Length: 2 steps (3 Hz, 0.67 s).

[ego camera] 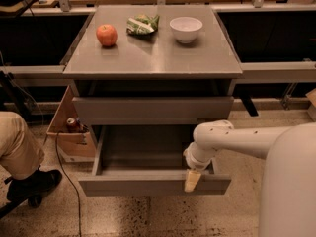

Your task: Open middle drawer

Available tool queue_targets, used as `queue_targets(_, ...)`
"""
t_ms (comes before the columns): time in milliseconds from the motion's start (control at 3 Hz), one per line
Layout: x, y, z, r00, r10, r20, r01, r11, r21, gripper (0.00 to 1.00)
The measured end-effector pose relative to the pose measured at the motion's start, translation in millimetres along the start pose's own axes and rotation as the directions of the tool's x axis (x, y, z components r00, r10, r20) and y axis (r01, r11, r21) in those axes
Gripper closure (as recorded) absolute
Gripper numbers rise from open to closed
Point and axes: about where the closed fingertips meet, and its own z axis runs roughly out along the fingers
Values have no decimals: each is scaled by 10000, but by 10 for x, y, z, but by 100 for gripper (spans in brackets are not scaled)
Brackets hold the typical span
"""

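Observation:
The middle drawer [148, 184] is pulled out toward me below the taller grey drawer front [153, 110], which is closed. Its bare grey inside [143, 149] shows and holds nothing. My gripper [191, 180] hangs down from the white arm [232, 137] at the right part of the drawer's front edge, its cream tip lying over the top of the flat front. The lowest drawer is hidden under the open one.
On the cabinet top [153, 58] stand a red apple [106, 34], a green snack bag [141, 24] and a white bowl [186, 29]. A cardboard box with a can [71, 127] sits at the left. A person's leg and shoe [19, 167] are at the far left.

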Motion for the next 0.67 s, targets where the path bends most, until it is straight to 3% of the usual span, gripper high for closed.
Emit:
queue_targets(333, 72, -138, -182, 9997, 43, -250, -32, 9989, 466, 100)
queue_targets(667, 138, -262, -291, 9991, 111, -398, -78, 9966, 817, 100)
